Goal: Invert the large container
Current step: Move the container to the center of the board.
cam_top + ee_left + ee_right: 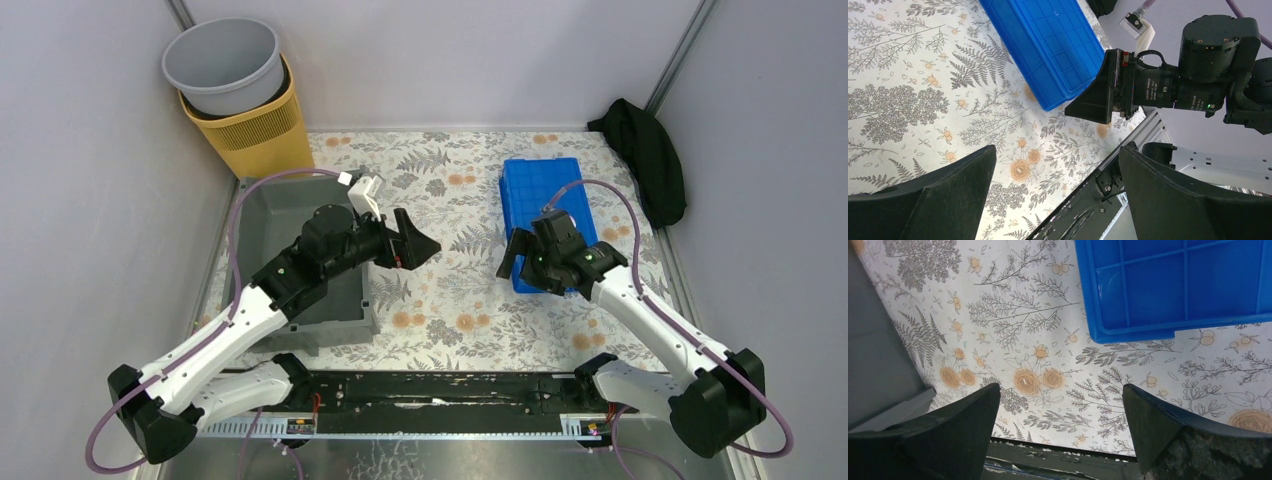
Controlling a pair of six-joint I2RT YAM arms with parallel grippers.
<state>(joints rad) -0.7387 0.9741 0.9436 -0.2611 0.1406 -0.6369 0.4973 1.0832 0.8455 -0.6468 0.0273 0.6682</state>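
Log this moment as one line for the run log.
large container: upright on table | left pincer: open, empty | right pincer: open, empty, beside blue tray | flip: not started

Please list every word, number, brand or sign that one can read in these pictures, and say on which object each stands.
Nothing can be read with certainty.
Too small and blurred to read: white print on the black wrist housing of the right arm, seen in the left wrist view.
No lettering visible: blue tray, large container, grey bucket, yellow basket.
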